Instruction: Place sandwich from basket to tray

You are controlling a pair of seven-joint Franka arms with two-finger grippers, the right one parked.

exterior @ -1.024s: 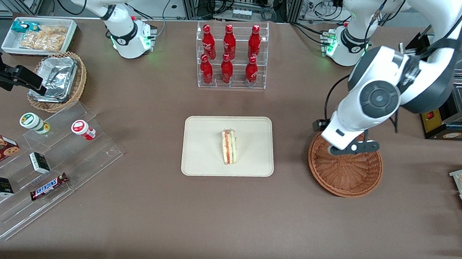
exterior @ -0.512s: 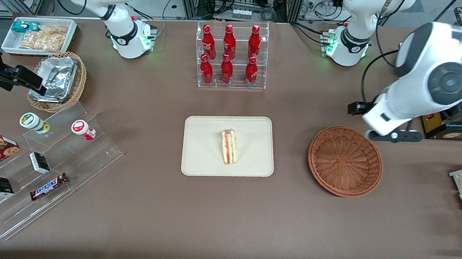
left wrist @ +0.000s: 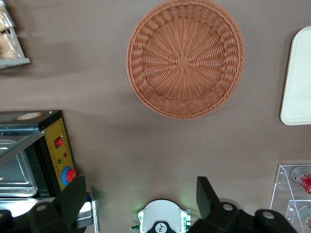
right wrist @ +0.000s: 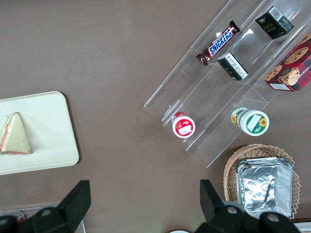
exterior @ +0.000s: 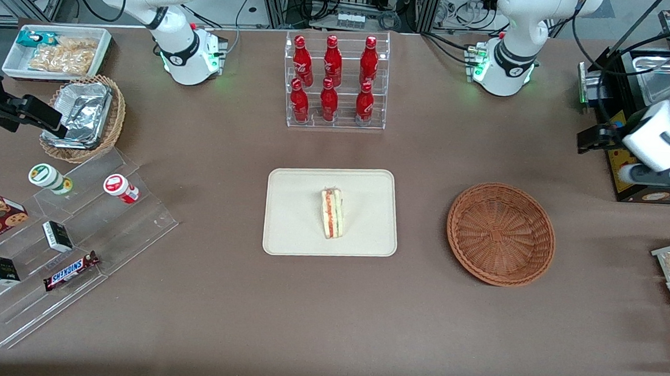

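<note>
Since the sandwich (exterior: 332,214) already lies near the middle of the tray (exterior: 285,231) in the front view, its long axis running toward and away from that camera with the striped cut edge up, the step in hand looks like retreat: keep the gripper (exterior: 654,175) high, well off the vacant basket (exterior: 501,234), toward the working arm's end. From the left wrist view, its 2 fingers (left wrist: 73,196) stand wide apart, holding nothing.

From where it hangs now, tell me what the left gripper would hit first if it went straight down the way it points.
Probably bare table. The open gripper points down between the basket and the oven, touching neither. The sandwich lies on the tray, well off that line. Depth is uncertain.
</note>
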